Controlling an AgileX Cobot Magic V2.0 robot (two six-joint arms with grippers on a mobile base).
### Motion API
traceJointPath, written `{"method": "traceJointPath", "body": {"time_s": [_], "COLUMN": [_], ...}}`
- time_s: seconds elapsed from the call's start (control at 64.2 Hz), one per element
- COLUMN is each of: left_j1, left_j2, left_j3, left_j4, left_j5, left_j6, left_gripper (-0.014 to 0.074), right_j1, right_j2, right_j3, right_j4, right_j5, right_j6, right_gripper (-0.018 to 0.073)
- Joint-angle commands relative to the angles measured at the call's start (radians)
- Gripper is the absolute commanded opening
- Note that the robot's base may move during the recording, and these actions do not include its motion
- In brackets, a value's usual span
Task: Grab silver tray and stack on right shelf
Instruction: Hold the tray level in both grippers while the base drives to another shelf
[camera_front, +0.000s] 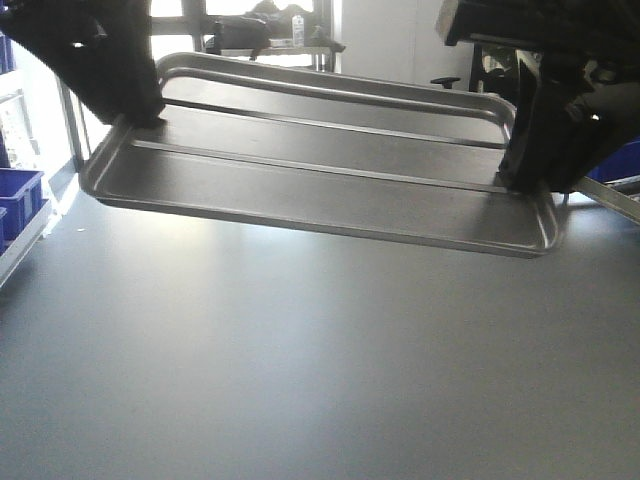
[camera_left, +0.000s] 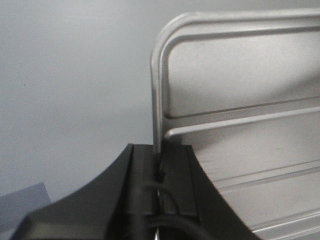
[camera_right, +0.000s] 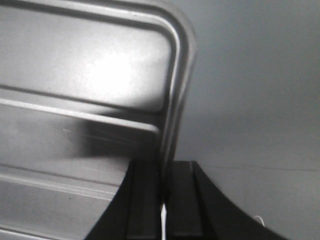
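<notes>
left fingers (camera_left: 141, 185) clamped on the silver tray's (camera_front: 320, 170) left short rim, right fingers (camera_right: 145, 200) clamped on its right rim; tray hangs between them above grey floor (camera_front: 300, 370).

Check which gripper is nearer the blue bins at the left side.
Left. The left gripper clamps the silver tray at the end toward the blue bins, above and right of them. The right gripper clamps the opposite end, across the tray.
</notes>
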Motion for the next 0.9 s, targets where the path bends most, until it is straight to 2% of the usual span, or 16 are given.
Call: {"method": "traceJointPath", "body": {"time_s": [0.0,0.887], "left_j1": [-0.006,-0.006], "left_j2": [-0.043,-0.043], "left_j3": [-0.035,-0.035], "left_j4": [0.005,0.005], "left_j5": [-0.030,-0.030], "left_j6": [0.008,0.008], "left_gripper": [-0.0094,-0.0094], "right_j1": [0.000,0.000], "right_j2": [-0.036,-0.036], "right_j3": [-0.027,-0.027], "right_j4": [-0.018,-0.018], "right_j5": [-0.038,-0.038], "right_j6": [-0.025,-0.025], "right_gripper": [0.0057,0.0057]}}
